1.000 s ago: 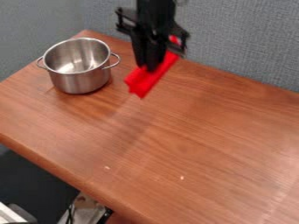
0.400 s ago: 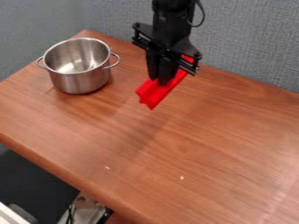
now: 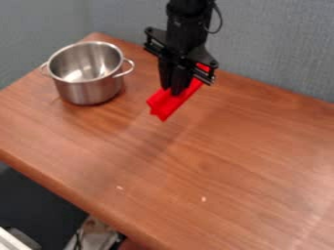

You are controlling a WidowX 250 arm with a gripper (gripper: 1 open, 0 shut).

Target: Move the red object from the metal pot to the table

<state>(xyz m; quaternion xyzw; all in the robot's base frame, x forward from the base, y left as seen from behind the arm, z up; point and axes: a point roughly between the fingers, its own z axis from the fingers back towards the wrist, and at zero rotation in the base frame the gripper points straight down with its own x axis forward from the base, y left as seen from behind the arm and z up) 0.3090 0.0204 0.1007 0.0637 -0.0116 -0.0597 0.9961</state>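
Observation:
The red object (image 3: 169, 100) is a long flat bar that hangs tilted just above the table (image 3: 196, 166), its lower end close to the wood. My gripper (image 3: 175, 86) comes down from above and is shut on the bar's middle. The metal pot (image 3: 86, 72) stands to the left near the table's back left corner, shiny, and nothing shows inside it. The black arm rises out of the top of the view.
A grey wall runs behind the table. The table's front left edge drops to a dark floor with some clutter at the bottom. Bare wood stretches in front of and to the right of the gripper.
The gripper carried the red bar to the right and downward, away from the pot, then shifted slightly back left. The bar now hangs lower, nearer the tabletop.

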